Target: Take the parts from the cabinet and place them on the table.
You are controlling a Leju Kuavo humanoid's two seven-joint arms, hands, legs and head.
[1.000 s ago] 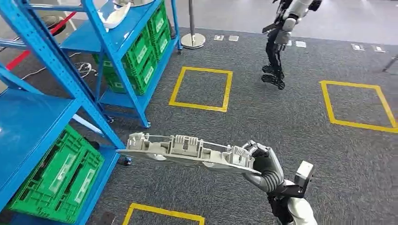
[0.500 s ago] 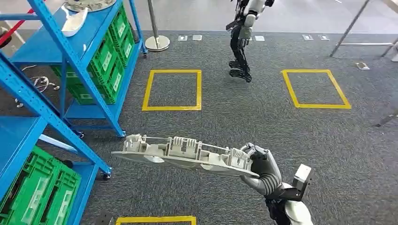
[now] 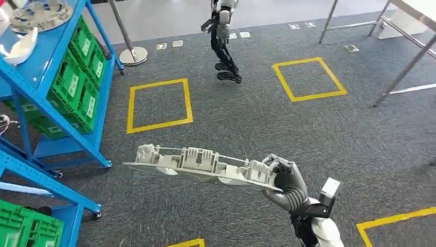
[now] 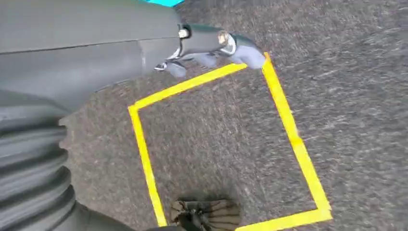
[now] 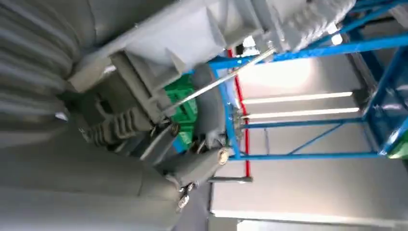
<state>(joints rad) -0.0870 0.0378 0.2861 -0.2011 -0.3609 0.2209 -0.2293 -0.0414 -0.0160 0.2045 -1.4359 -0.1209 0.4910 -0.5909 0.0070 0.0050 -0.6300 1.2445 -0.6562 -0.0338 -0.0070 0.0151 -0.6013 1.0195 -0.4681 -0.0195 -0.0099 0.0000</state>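
**Part off the cabinet — table not yet reached**

Part (image 3: 200, 165) is a long, pale grey plastic moulding with ribs and clips along its upper face. It is carried roughly level in mid-air above the grey carpet, gripped at one end by the right hand (image 3: 285, 180), whose dark fingers wrap that end. The blue cabinet (image 3: 49, 77) stands well apart, off to the left, with green crates (image 3: 77, 77) on its lower shelves and more pale parts (image 3: 31, 18) lying on its top shelf. So the pick looks done for this piece; the carry and the set-down remain, and other parts seem to be waiting on the shelf. Metal legs of what may be the table (image 3: 406, 62) show at the far right, well apart from the part.

From the head camera come the layout, the yellow floor squares (image 3: 157, 105) and another robot (image 3: 222, 36) standing far off. At the right wrist the grip is seen close up — fingers (image 5: 192, 166) closed around the moulding's end, a thin metal rod running free of them. At the left wrist, the left hand (image 4: 202, 45) hangs over the carpet holding nothing, fingers loosely apart.
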